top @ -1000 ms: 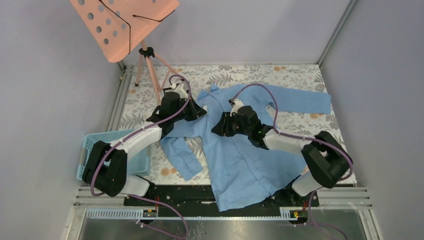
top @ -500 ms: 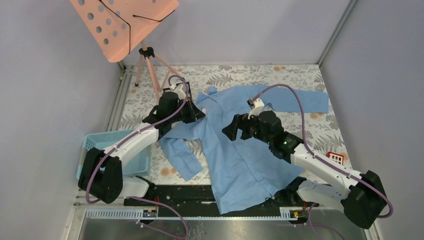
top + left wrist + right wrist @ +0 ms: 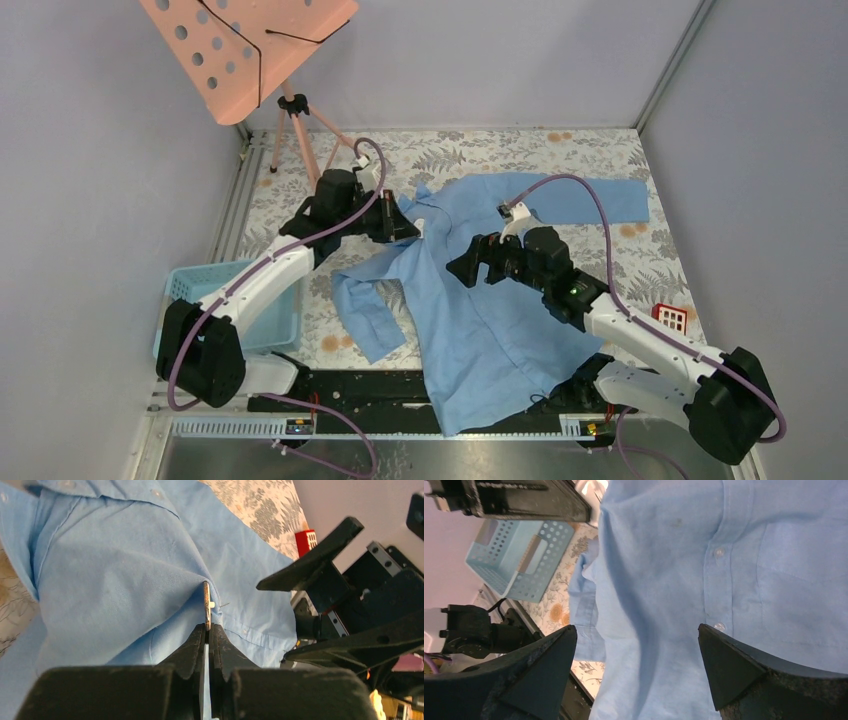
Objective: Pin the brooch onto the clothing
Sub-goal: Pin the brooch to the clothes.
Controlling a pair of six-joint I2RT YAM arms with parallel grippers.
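Note:
The clothing, a light blue shirt, lies spread on the floral table, collar toward the back. My left gripper is at the shirt's left shoulder, shut on the brooch, a thin gold-coloured piece seen edge-on between the fingertips. The fabric rises into a ridge where it meets the brooch's far end. Over the shirt's chest my right gripper hovers wide open, holding nothing. In the right wrist view the placket buttons and the chest pocket lie beneath its spread fingers.
A light blue plastic basket sits at the left edge beside the left arm. A pink music stand on a tripod stands at the back left. A small red item lies at the right, near the right arm.
My right gripper opened wide and rose, shifting slightly to the right, still beside the left gripper. The left gripper stayed shut and tugged the shirt's shoulder, pulling the right sleeve inward.

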